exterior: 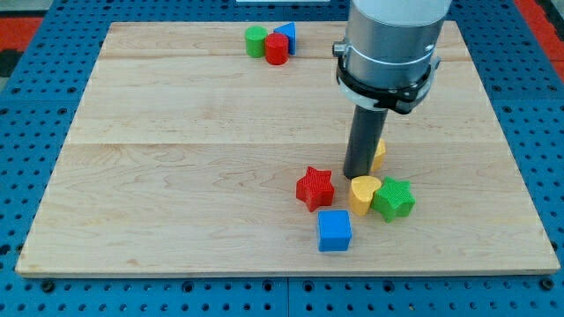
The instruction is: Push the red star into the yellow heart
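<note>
The red star [315,187] lies on the wooden board [176,176] right of centre, toward the view's bottom. The yellow heart [362,194] sits just to its right, a small gap between them. My tip [357,175] is the lower end of the dark rod, standing just above the yellow heart and up and to the right of the red star. A green star [393,198] touches the heart's right side. A blue cube [334,231] lies below the red star. Another yellow block [378,154] is partly hidden behind the rod.
At the view's top, a green cylinder [256,40], a red cylinder [277,49] and a blue triangular block [286,34] stand clustered near the board's top edge. The arm's grey body [390,44] hangs over the board's upper right.
</note>
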Robot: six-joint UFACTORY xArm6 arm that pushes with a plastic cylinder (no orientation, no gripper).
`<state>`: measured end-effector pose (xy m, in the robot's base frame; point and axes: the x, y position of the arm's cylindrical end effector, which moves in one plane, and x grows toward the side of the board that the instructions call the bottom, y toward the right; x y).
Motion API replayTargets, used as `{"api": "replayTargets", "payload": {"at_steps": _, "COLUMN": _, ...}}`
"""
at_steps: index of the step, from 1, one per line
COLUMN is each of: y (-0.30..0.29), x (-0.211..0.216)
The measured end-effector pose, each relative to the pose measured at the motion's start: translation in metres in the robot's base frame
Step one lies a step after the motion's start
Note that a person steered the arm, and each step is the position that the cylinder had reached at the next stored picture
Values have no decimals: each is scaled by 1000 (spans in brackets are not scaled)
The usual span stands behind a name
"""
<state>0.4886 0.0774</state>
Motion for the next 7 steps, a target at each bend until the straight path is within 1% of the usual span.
{"api": "replayTargets", "payload": {"at_steps": 1, "y": -42, "x": -29}}
{"api": "replayTargets", "payload": {"at_steps": 2, "y": -71, "x": -7}}
{"api": "replayTargets", "payload": {"at_steps": 3, "y": -83, "x": 15}}
{"api": "replayTargets", "payload": {"at_steps": 5, "y": -48, "x": 16}}
{"api": "replayTargets", "payload": {"at_steps": 6, "y": -102, "x": 23}}
{"api": "replayTargets", "payload": {"at_steps": 7, "y": -106, "x": 94}}
